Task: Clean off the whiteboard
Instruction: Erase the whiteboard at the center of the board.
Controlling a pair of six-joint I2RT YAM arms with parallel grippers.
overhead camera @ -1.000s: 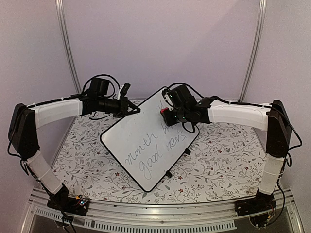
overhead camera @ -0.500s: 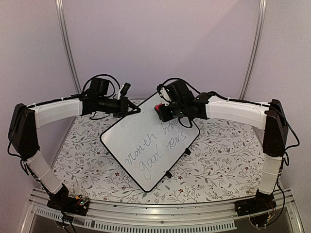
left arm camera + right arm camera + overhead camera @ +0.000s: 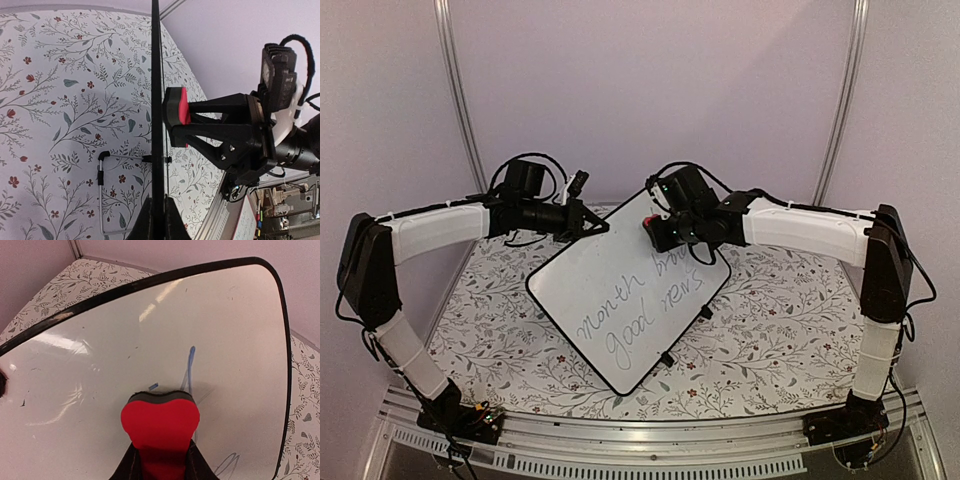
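Note:
The whiteboard (image 3: 620,290) is a glossy white board with a thin black frame, tilted up off the table, with grey handwriting on its lower half. My left gripper (image 3: 600,227) is shut on its upper left edge; in the left wrist view the board shows edge-on (image 3: 157,100) between my closed fingers (image 3: 145,222). My right gripper (image 3: 658,228) is shut on a red eraser (image 3: 649,223) with a dark felt face, pressed on the board's upper part. In the right wrist view the eraser (image 3: 160,422) sits on the white surface (image 3: 100,370) beside a thin blue stroke (image 3: 190,367).
The table has a floral cloth (image 3: 780,330). The board's wire stand (image 3: 102,195) and small black feet (image 3: 667,357) show under it. A metal rail (image 3: 650,440) runs along the near edge. Purple walls and upright poles (image 3: 460,100) close the back.
My right gripper has carried the eraser a little way up the board's upper part, and now moves slowly. My left arm has not moved.

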